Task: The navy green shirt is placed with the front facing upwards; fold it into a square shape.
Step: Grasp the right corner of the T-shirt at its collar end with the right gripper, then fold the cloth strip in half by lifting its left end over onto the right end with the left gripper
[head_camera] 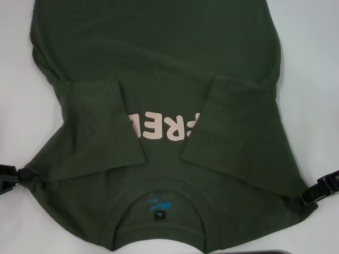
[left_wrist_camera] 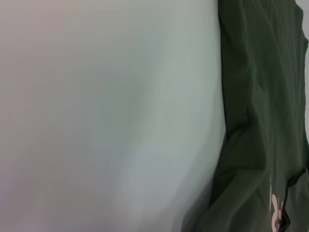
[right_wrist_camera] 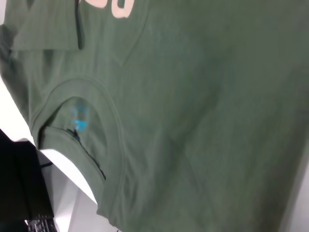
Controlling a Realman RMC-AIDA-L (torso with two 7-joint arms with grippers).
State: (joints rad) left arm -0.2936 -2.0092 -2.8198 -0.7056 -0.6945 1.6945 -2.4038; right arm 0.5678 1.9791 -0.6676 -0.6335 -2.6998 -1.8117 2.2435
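The shirt (head_camera: 159,69) is spread out on a white table (head_camera: 312,47), front up, collar (head_camera: 159,190) toward the robot and hem running off the far edge of the head view. Both sleeves are already folded in over the chest: the left sleeve (head_camera: 100,132) and the right sleeve (head_camera: 238,132) each cover an end of the cream lettering (head_camera: 159,127), so only the middle letters show, upside down from here. There's a small black tag and some blue print inside the neck.

The left gripper (head_camera: 18,177) sits at the shirt's left shoulder corner, pinched on the fabric, which is bunched into a little knot right at its tip. The right gripper (head_camera: 304,198) is at the right shoulder corner, still closing on the cloth there.

The left wrist view is mostly bare table with the shirt's edge along one side. The right wrist view is filled with green cloth, the collar and a bit of lettering.
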